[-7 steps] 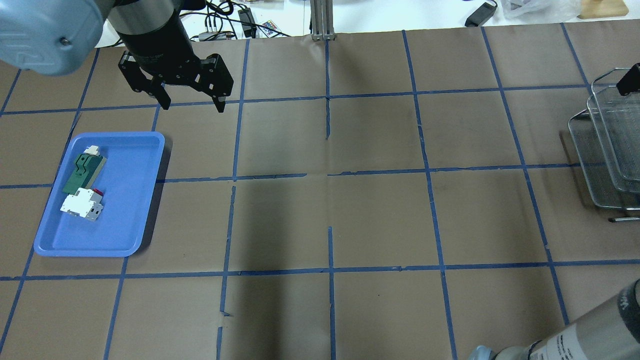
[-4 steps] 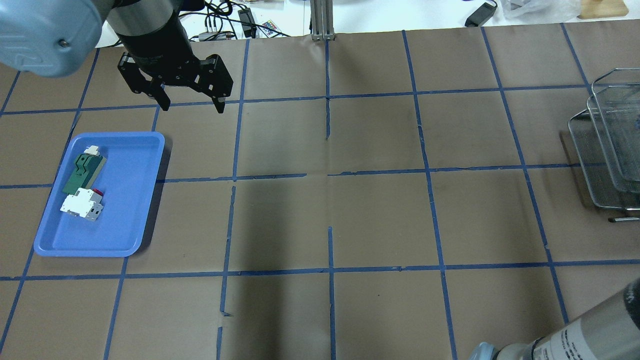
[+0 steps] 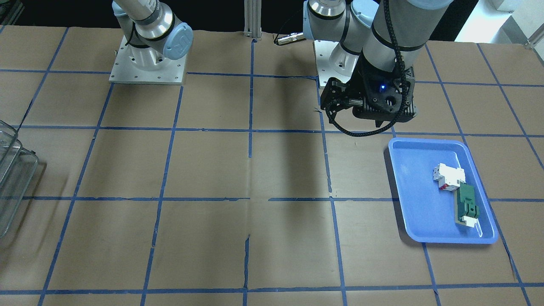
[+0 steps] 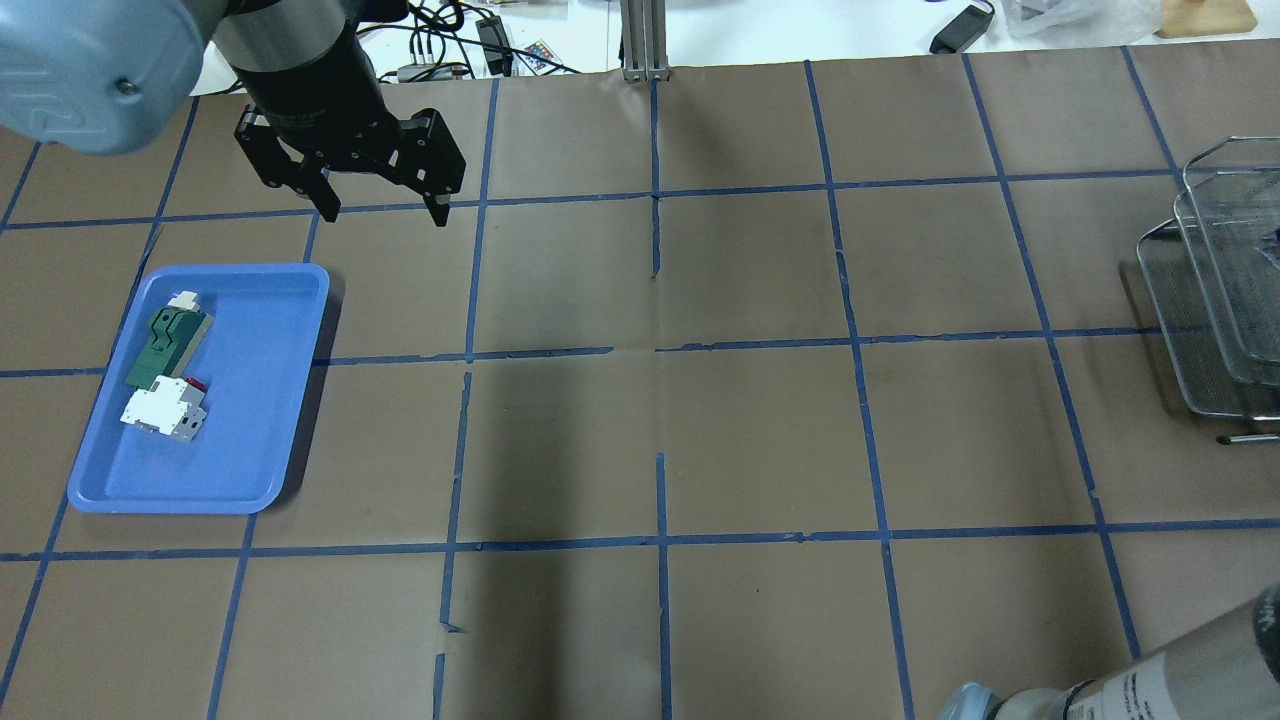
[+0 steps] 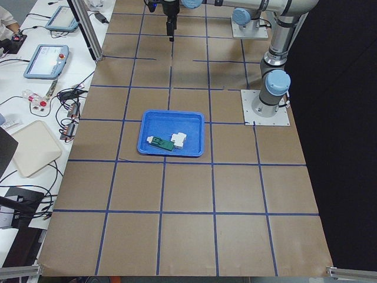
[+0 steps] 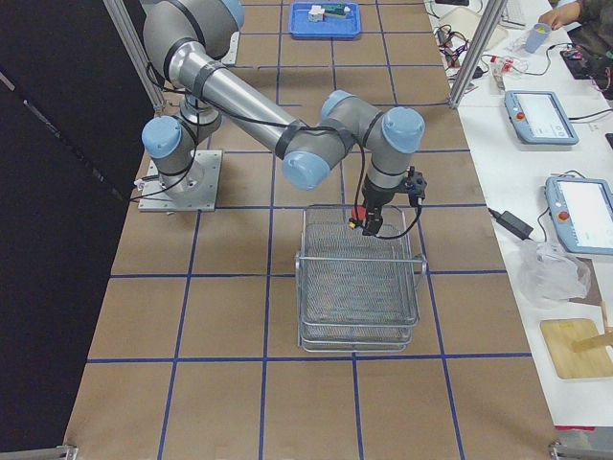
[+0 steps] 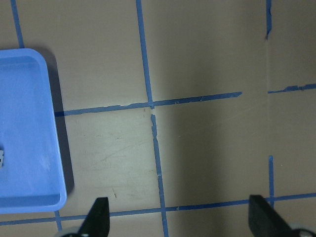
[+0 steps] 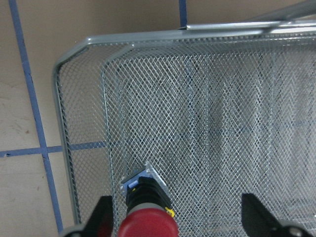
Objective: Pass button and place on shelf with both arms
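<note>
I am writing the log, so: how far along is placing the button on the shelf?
Done: the pass looks over; the left gripper hangs empty, jaws open, beyond the blue tray. In hand: the right gripper is above the shelf, jaws wide apart, the button seemingly standing on the mesh. Left: confirm it rests there, then pull away.

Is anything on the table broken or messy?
The blue tape lines on the brown paper table cover are ripped in places. Also, the small red-capped button sits off-centre in the right gripper, whose fingers are wide apart, above the grey wire shelf.
</note>
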Tool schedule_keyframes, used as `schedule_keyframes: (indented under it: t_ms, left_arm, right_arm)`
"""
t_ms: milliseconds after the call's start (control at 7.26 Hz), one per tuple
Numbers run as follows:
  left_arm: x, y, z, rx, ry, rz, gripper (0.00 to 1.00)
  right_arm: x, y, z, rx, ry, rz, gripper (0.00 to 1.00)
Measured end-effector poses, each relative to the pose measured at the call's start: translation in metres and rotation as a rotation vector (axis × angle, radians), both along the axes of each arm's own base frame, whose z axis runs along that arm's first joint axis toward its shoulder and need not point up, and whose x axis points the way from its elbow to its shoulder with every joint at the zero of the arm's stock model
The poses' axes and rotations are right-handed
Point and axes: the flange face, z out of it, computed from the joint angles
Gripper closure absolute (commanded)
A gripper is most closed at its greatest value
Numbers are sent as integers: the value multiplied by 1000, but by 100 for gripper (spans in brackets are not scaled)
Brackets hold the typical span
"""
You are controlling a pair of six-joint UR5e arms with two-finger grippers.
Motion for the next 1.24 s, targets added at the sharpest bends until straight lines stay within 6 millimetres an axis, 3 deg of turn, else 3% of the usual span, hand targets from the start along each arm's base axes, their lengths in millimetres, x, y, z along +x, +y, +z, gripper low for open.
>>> schedule_keyframes:
  t_ms: [275, 413, 551, 826, 1101, 1239]
  left_arm:
    - [0, 0, 0, 0, 0, 0, 0]
    - [0, 0, 0, 0, 0, 0, 0]
    - [0, 0, 0, 0, 1, 0, 0]
    - [0, 0, 0, 0, 0, 1, 0]
    - [0, 0, 0, 0, 0, 1, 0]
    - [0, 0, 0, -1, 0, 1, 0]
  right_arm:
    - [16, 9, 34, -29, 16, 54, 0]
    - [43, 14, 57, -47, 22, 81, 0]
    - [88, 18, 77, -50, 18, 88, 0]
    - [210, 27, 93, -40, -6, -9, 0]
    - [341, 48, 76, -12, -24, -4, 0]
    - [380, 71, 69, -2, -28, -21, 0]
